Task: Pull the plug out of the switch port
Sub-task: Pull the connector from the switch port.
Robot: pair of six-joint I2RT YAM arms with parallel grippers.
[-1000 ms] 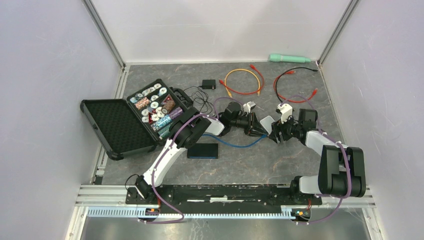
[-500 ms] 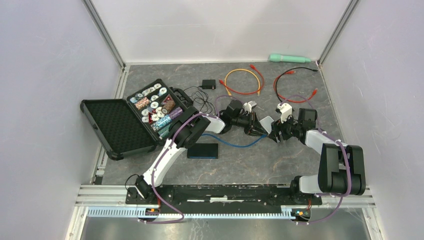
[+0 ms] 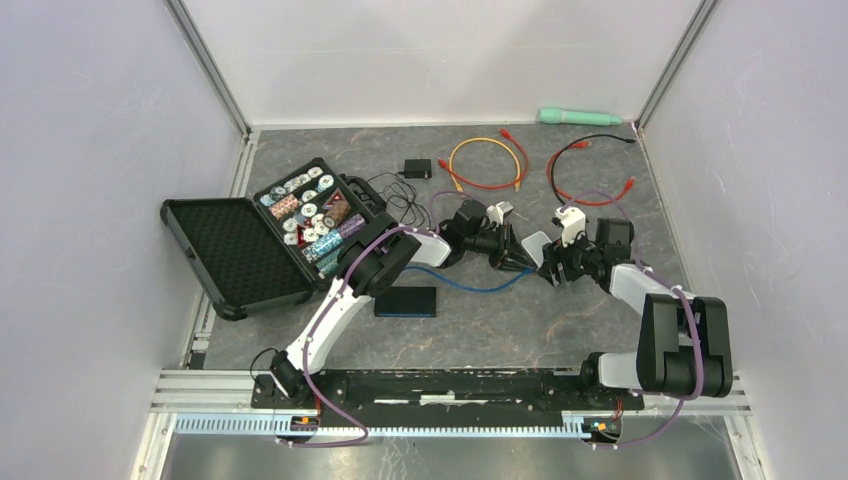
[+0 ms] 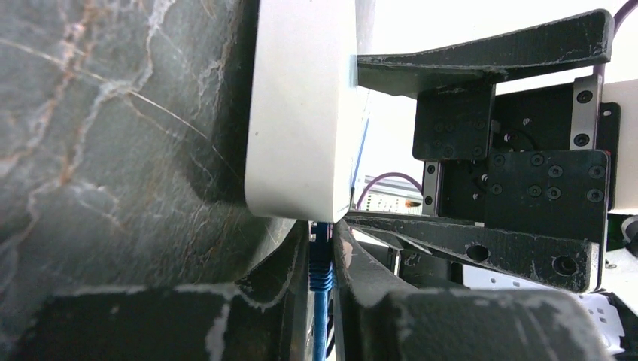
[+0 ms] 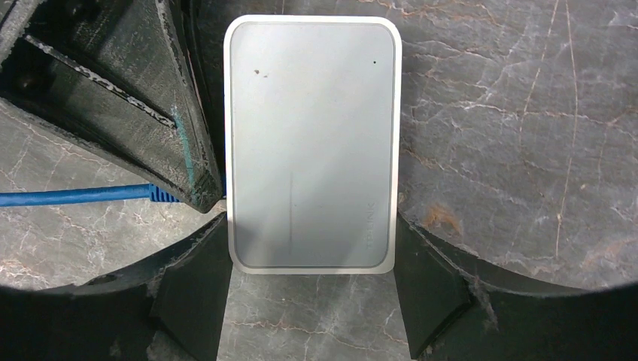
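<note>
Switch [image 5: 312, 143] ctr frame on grey surface [image 5: 489, 113], right claw [image 5: 310, 252] clamped on its sides, left claw [image 4: 320, 282] pinching blue plug [image 5: 164, 194] (at switch's lower-left edge), cable [image 5: 68, 197] trailing left.

The left gripper [image 3: 515, 258], pinched on the blue plug [image 4: 320, 259], now sits slightly lower than a second ago. Left of the switch, the blue cable [image 3: 470, 288] sags less. The right arm's elbow [image 3: 685, 345] drops slightly nearer the bases.
</note>
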